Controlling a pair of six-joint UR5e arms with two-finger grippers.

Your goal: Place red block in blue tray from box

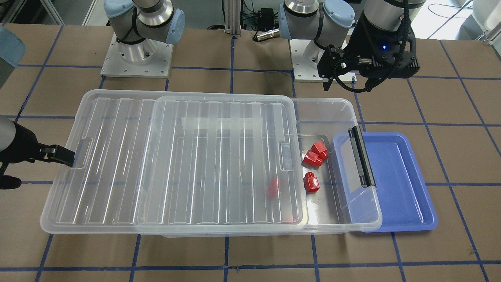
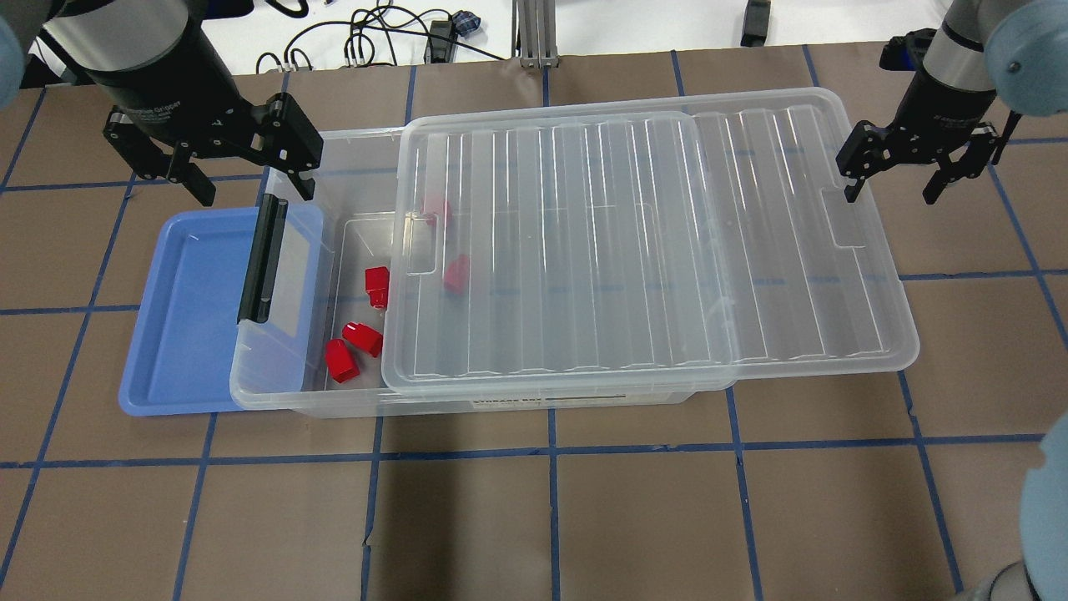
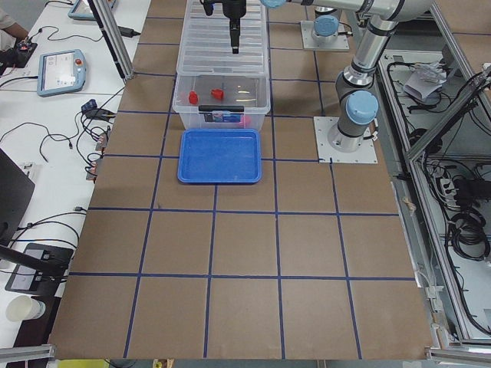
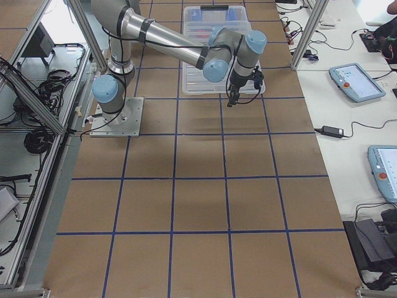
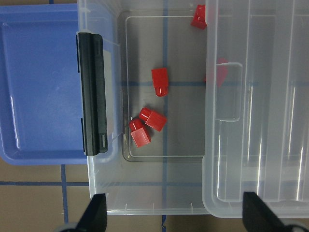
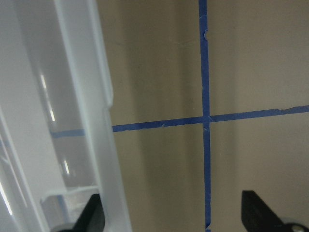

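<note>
Jaws, left gripper (image 2: pixel 250 185): spread wide, nothing held. It hangs high over the uncovered end of the box (image 2: pixel 501 405), with the fingertips above one long rim in the wrist view.
Jaws, right gripper (image 2: pixel 891 188): spread wide, nothing held. It sits just beside the overhanging short edge of the lid (image 2: pixel 584 250), over the table (image 2: pixel 551 517).

- box: clear bin, long axis across the table. The end bearing the latch (image 2: pixel 263 259) overlaps the edge of the tray (image 2: pixel 167 334) in the top views.
- lid: ribbed, clear, lying offset toward the right arm. It covers most of the box and leaves a strip open at the latch end.
- tray: blue, empty.
- latch: black bar on the short wall, between the opening and the tray.
- red block (image 2: pixel 377 285): oblong with a stub, alone on the box floor in the open strip, just beside the lid's edge.
- pair (image 2: pixel 363 335): two red blocks touching, in the same strip, apart from the red block.
- covered blocks (image 2: pixel 455 271): two, seen through the lid.

Step, as judged: access is made and the pick is not yet begun. The next move calls for the left gripper to centre over the red block, set its fingers across the narrow sides, and descend.

Edges and room: the strip is narrow, with the lid's edge on one side and the latch wall on the other, so a narrower spread may suit. The carry must rise over the latch. The tray floor beyond it lies open.
</note>
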